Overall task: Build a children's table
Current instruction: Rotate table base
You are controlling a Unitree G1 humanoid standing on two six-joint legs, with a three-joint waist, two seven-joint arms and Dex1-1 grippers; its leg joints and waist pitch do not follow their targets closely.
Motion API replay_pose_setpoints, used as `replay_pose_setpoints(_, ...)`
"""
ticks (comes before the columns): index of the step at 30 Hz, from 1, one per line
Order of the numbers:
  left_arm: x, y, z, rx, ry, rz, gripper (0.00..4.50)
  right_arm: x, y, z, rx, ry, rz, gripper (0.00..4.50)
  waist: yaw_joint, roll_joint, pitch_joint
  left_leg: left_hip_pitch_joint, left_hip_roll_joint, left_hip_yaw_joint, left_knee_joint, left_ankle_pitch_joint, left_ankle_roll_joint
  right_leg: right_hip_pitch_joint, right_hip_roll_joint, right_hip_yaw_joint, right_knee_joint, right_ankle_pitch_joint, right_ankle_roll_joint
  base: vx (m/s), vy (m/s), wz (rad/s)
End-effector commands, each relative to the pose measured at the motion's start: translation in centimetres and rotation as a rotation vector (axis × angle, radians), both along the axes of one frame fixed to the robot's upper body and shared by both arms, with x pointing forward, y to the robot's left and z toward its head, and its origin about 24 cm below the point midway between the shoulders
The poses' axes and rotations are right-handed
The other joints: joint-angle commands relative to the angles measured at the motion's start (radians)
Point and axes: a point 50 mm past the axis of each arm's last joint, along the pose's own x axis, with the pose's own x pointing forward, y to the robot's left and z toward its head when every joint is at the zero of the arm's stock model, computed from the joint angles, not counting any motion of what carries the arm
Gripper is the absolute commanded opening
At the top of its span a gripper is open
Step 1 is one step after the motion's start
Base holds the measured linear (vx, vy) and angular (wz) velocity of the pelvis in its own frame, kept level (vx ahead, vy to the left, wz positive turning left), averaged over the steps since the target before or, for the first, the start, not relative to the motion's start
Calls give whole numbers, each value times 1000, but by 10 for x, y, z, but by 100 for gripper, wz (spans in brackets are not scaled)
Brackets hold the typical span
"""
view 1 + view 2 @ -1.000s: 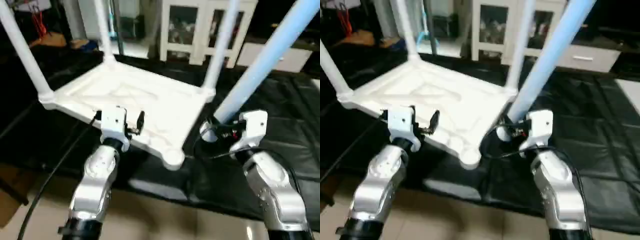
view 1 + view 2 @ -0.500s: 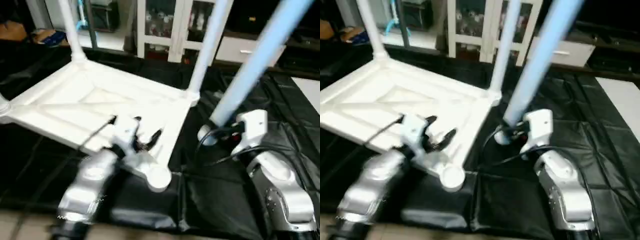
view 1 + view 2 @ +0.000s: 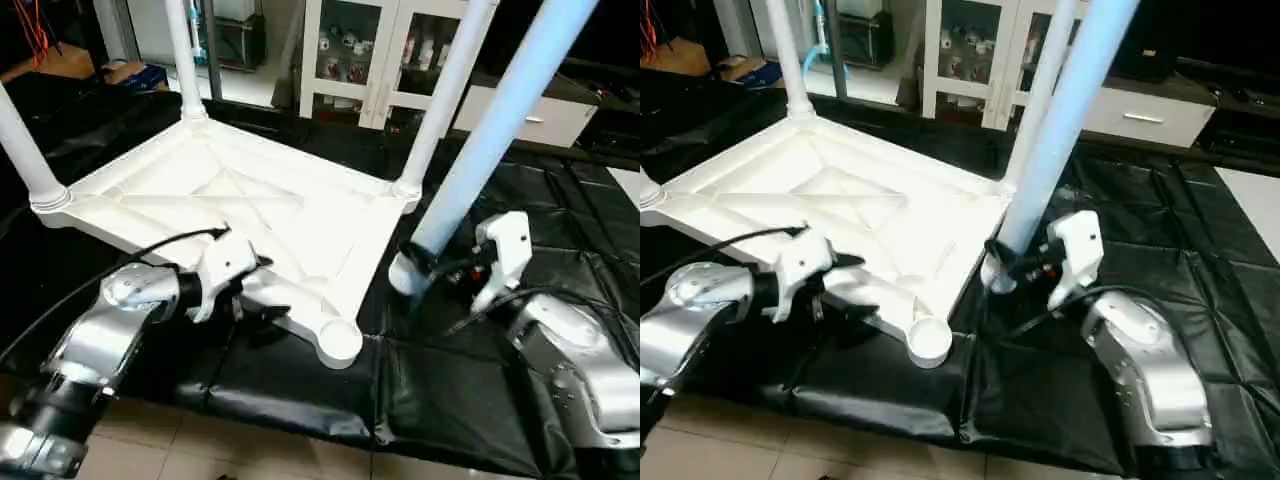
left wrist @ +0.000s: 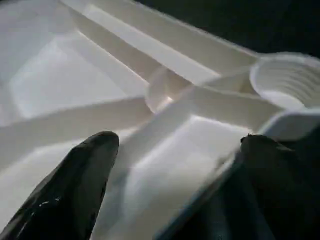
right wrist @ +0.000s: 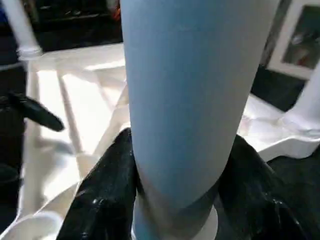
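Since half a second ago your left gripper (image 4: 175, 165) has dropped from above the rim to straddle the near edge of the white plastic rectangular tabletop (image 3: 240, 205), fingers apart, one black finger (image 4: 75, 185) over the ribs. The tabletop lies underside up on the black-covered work surface (image 3: 470, 385), three white tube legs (image 3: 440, 95) seated, near corner socket (image 3: 340, 340) empty. Your right gripper (image 5: 175, 200) stays clamped on the fourth tapered white tube leg (image 3: 1065, 110), just right of the socket.
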Motion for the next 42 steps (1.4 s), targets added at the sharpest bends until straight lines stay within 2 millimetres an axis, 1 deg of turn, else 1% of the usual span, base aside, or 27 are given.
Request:
replay_pose_setpoints(1, 3, -4, 0, 33, 21, -62, 436, -5, 2, 6, -3, -17, 44, 185, 1, 18, -63, 20, 58, -23, -92, -83, -7, 27, -73, 40, -62, 57, -221, 0, 0, 0)
replay_pose_setpoints(2, 2, -3, -2, 44, 45, -89, 436, -6, 2, 6, -3, -14, 50, 185, 3, 15, -65, 16, 57, -22, -90, -50, 10, 31, -75, 41, -56, 107, -234, 0, 0, 0)
replay_pose_setpoints(3, 2, -2, -3, 59, 71, -115, 436, -7, 2, 5, -4, -13, 52, 185, 5, 15, -64, 15, 57, -21, -90, -44, 24, 31, -76, 41, -57, 114, -244, 0, 0, 0)
replay_pose_setpoints(4, 2, 0, -4, 78, 85, -136, 436, -8, 2, 5, -4, -12, 54, 185, 5, 15, -64, 16, 58, -20, -90, -47, 28, 31, -77, 41, -57, 108, -247, 0, 0, 0)
replay_pose_setpoints(5, 2, 1, -4, 88, 87, -142, 436, -8, 2, 5, -5, -12, 56, 185, 2, 27, -63, 19, 59, -19, -90, -68, 24, 28, -74, 40, -61, 93, -254, 0, 0, 0)
replay_pose_setpoints(6, 3, 2, -4, 100, 88, -150, 421, -9, 2, 5, -6, -12, 57, 185, 2, 24, -62, 18, 59, -19, -91, -77, 23, 29, -74, 40, -62, 81, -254, 0, 0, 0)
replay_pose_setpoints(7, 5, 4, -3, 121, 82, -159, 411, -10, 2, 5, -5, -11, 62, 185, 4, 34, -62, 17, 60, -21, -92, -90, 16, 30, -76, 41, -60, 66, -259, 0, 0, 0)
replay_pose_setpoints(10, 11, 5, -1, 147, 70, -175, 389, -14, 4, 4, -9, -7, 79, 185, 2, 30, -60, 20, 61, -19, -93, -129, 5, 28, -75, 42, -65, 24, -265, 0, 0, 0)
replay_pose_setpoints(12, 12, 6, -2, 166, 64, -182, 369, -15, 5, 4, -9, -6, 86, 185, 3, 34, -59, 21, 63, -20, -95, -137, 0, 26, -75, 42, -66, 13, -265, 0, 0, 0)
replay_pose_setpoints(15, 16, 6, -2, 196, 34, -188, 355, -15, 6, 3, -13, -6, 91, 185, 2, 35, -59, 22, 63, -19, -96, -149, -4, 25, -75, 42, -67, 2, -268, 0, 0, 0)
replay_pose_setpoints(18, 19, 7, -1, 209, 25, -204, 322, -14, 6, 4, -15, -10, 96, 185, 3, 34, -61, 22, 64, -19, -95, -136, -4, 27, -76, 43, -64, 26, -271, 0, 0, 0)
replay_pose_setpoints(20, 19, 8, -1, 215, 32, -216, 311, -14, 7, 4, -15, -11, 98, 185, 4, 34, -61, 22, 64, -18, -95, -127, -1, 26, -76, 42, -63, 44, -275, 0, 0, 0)
replay_pose_setpoints(21, 19, 8, 0, 217, 32, -219, 306, -14, 7, 4, -16, -12, 99, 185, 4, 30, -61, 21, 64, -18, -95, -125, 1, 27, -76, 42, -62, 47, -277, 0, 0, 0)
replay_pose_setpoints(22, 19, 8, 0, 217, 32, -221, 298, -13, 7, 4, -16, -13, 100, 185, 5, 33, -61, 21, 64, -19, -95, -124, 2, 27, -77, 42, -61, 48, -279, 0, 0, 0)
replay_pose_setpoints(23, 20, 8, 0, 217, 30, -220, 276, -13, 7, 4, -17, -13, 100, 185, 5, 32, -61, 21, 65, -18, -95, -123, 3, 28, -78, 42, -61, 47, -280, 0, 0, 0)
replay_pose_setpoints(26, 21, 9, 0, 218, 30, -204, 268, -13, 8, 4, -18, -16, 102, 185, 4, 32, -60, 20, 65, -18, -95, -130, 2, 27, -78, 43, -62, 35, -281, 0, 0, 0)
replay_pose_setpoints(28, 21, 8, -1, 216, 43, -188, 237, -12, 8, 4, -17, -17, 103, 185, 4, 32, -59, 21, 65, -18, -95, -135, 1, 26, -78, 43, -63, 27, -281, 0, 0, 0)
replay_pose_setpoints(29, 20, 8, -2, 216, 51, -183, 230, -13, 9, 4, -18, -18, 103, 185, 5, 33, -59, 22, 66, -18, -96, -141, -1, 25, -78, 43, -64, 16, -280, 0, 0, 0)
replay_pose_setpoints(30, 16, 7, -4, 221, 73, -193, 230, -13, 9, 4, -19, -18, 103, 185, 4, 31, -59, 22, 66, -18, -96, -140, -4, 26, -78, 43, -63, 16, -280, 0, 0, 0)
replay_pose_setpoints(33, 15, 6, -5, 224, 80, -199, 223, -13, 9, 3, -20, -18, 104, 185, 4, 33, -59, 22, 67, -19, -97, -139, -4, 25, -78, 42, -64, 16, -279, 0, 0, 0)
replay_pose_setpoints(34, 14, 7, -6, 234, 86, -209, 197, -13, 9, 3, -21, -18, 104, 185, 4, 31, -59, 21, 65, -18, -96, -131, -1, 26, -77, 42, -63, 30, -280, 0, 0, 0)
replay_pose_setpoints(35, 13, 7, -7, 236, 87, -211, 197, -13, 9, 3, -21, -18, 105, 185, 4, 31, -60, 20, 65, -18, -96, -128, 1, 27, -78, 43, -63, 35, -280, 0, 0, 0)
replay_pose_setpoints(36, 12, 7, -9, 258, 90, -220, 193, -12, 10, 3, -22, -19, 106, 185, 5, 32, -60, 20, 66, -19, -96, -123, 4, 27, -79, 43, -63, 41, -279, 0, 0, 0)
replay_pose_setpoints(37, 11, 7, -10, 263, 91, -222, 176, -12, 10, 3, -22, -19, 107, 185, 4, 32, -60, 20, 66, -18, -96, -122, 4, 27, -78, 43, -62, 44, -280, 0, 0, 0)
replay_pose_setpoints(40, 5, 8, -18, 345, 120, -220, 168, -11, 11, 3, -26, -25, 110, 185, 3, 30, -59, 19, 67, -18, -96, -115, 8, 29, -79, 43, -62, 49, -279, 0, 0, 0)
replay_pose_setpoints(41, 5, 8, -18, 345, 120, -220, 162, -11, 11, 3, -26, -25, 110, 185, 2, 32, -59, 19, 67, -19, -96, -114, 8, 29, -79, 43, -61, 48, -279, 0, 0, 0)
replay_pose_setpoints(42, 3, 8, -20, 366, 130, -208, 146, -11, 12, 3, -27, -25, 112, 185, 1, 28, -57, 19, 67, -18, -97, -127, 9, 29, -80, 44, -64, 23, -278, 0, 0, 0)
